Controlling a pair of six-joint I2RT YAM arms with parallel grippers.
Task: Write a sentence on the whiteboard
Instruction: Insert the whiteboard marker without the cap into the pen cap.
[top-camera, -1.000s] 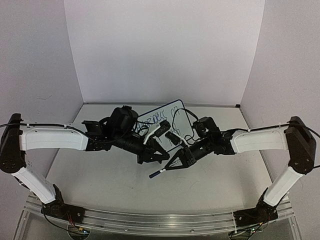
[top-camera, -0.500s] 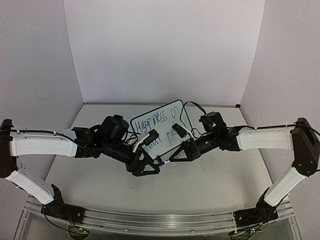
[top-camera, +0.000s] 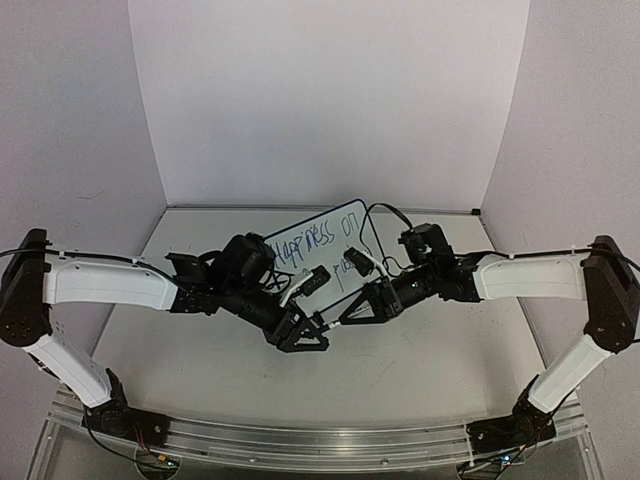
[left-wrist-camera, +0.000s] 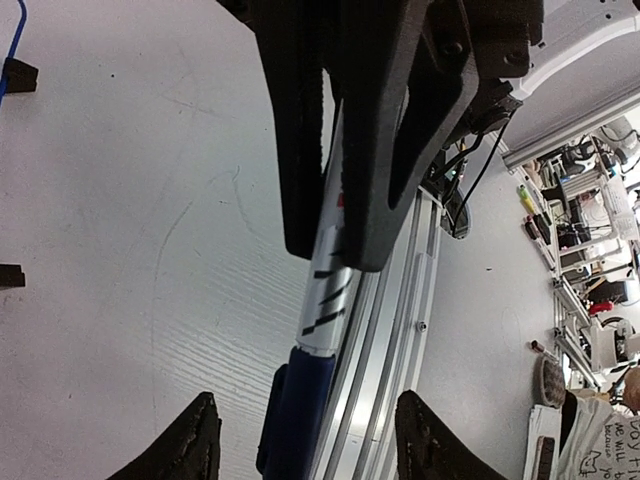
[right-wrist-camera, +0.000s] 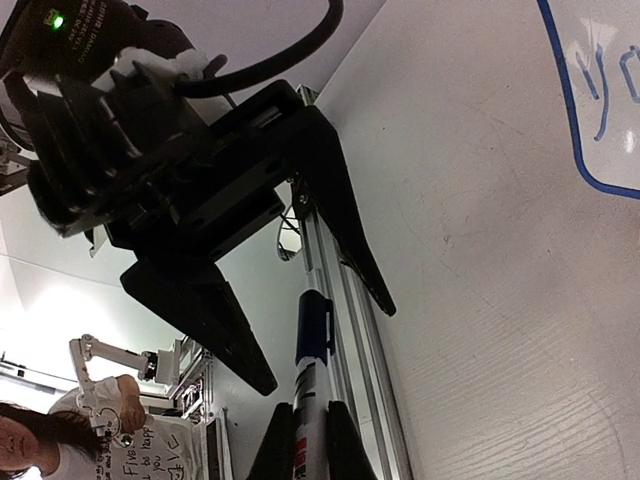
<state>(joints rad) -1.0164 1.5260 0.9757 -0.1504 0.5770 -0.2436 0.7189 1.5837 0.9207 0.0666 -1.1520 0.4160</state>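
The whiteboard (top-camera: 345, 215) lies at the back centre, partly hidden by both arms. The sentence (top-camera: 310, 240) reads "Happiness on" with a few letters started on a second line (top-camera: 352, 263). A corner of the board with its blue rim shows in the right wrist view (right-wrist-camera: 600, 150). My right gripper (right-wrist-camera: 308, 408) is shut on the white marker pen (right-wrist-camera: 305, 385), whose blue cap (right-wrist-camera: 313, 325) points at my left gripper. My left gripper (left-wrist-camera: 308, 400) is open, its fingers (left-wrist-camera: 200, 440) on either side of the cap (left-wrist-camera: 300, 400), not touching it. The two grippers (top-camera: 312, 338) (top-camera: 350, 312) meet in front of the board.
An aluminium rail (top-camera: 300, 440) runs along the table's near edge, well in front of the grippers (left-wrist-camera: 400, 300). White walls enclose the back and sides. Two black clip feet (left-wrist-camera: 18, 75) sit at the board's edge. A person (right-wrist-camera: 30, 440) and lab clutter are beyond the table.
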